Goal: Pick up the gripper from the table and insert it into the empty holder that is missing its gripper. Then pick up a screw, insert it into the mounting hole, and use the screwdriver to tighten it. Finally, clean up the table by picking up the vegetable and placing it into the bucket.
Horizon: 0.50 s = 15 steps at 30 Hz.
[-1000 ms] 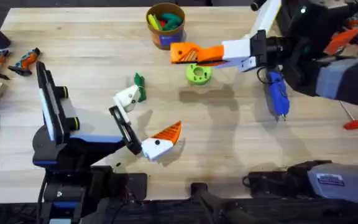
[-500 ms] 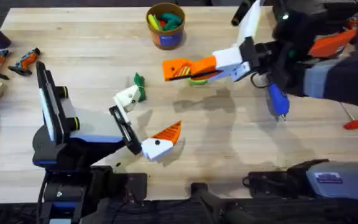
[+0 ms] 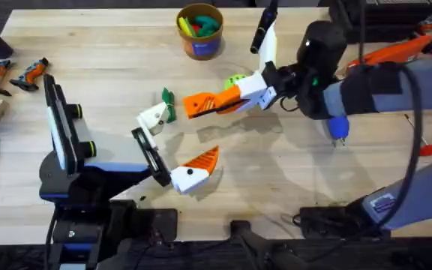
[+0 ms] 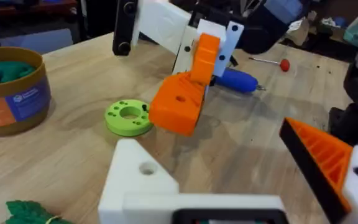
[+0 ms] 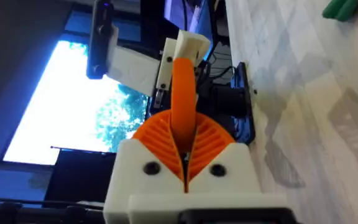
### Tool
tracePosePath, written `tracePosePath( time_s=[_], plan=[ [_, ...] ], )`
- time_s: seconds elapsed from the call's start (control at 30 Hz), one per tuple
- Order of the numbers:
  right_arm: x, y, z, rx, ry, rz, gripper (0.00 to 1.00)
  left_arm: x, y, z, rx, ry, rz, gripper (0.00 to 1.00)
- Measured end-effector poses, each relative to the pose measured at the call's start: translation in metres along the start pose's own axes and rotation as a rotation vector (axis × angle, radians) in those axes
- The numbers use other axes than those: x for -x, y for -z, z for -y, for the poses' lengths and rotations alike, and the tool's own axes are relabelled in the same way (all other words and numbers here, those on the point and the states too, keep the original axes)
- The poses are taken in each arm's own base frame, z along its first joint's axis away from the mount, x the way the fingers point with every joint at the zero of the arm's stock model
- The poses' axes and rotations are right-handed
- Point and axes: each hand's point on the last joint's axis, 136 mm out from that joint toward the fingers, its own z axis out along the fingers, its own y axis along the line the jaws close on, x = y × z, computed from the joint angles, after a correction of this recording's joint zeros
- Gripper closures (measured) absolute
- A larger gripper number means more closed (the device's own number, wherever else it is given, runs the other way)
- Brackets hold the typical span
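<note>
1. The right tool (image 3: 210, 103) is stretched across the middle of the worktop (image 3: 103, 45) from the right side.
2. Its white fingers with orange ribbed pads (image 5: 213, 142) are pressed together on the orange wedge (image 3: 198, 105), which is pinched between them.
3. The orange wedge (image 4: 178, 107) is held up off the worktop, and its shadow is seen on the wood below it.
4. The wedge is found between the lime-green disc (image 3: 236, 80) and the white holder (image 3: 154, 118). It is near the holder but is kept apart from it.
5. The left tool (image 3: 175, 146) is spread wide, and nothing is held in it.
6. One of its fingers is the bare white holder (image 4: 143, 182). On the other finger an orange ribbed pad (image 4: 321, 155) is fitted.
7. The dark-green toy vegetable (image 3: 167, 98) is lying on the worktop just beside the white holder, on the far side of it.
8. The bucket (image 3: 199, 43) is standing upright at the far edge of the worktop, well apart from the vegetable. Yellow, green and red things are seen inside it.
9. The blue screwdriver (image 3: 337, 126) is lying on the right part of the worktop and is partly hidden under the right arm.
10. A red-handled rod (image 3: 430, 148) is lying near the right edge.
</note>
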Motion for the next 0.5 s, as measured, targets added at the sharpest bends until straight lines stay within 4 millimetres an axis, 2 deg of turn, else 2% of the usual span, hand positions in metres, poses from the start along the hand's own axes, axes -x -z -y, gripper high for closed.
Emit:
tracePosePath(
  time_s=[0.5],
  plan=[
    [-0.003,-0.012,0.006,0.007,-0.101,-0.037,0.989,0.000,0.000,0.000,0.000,0.000,0.000,0.015]
  ],
)
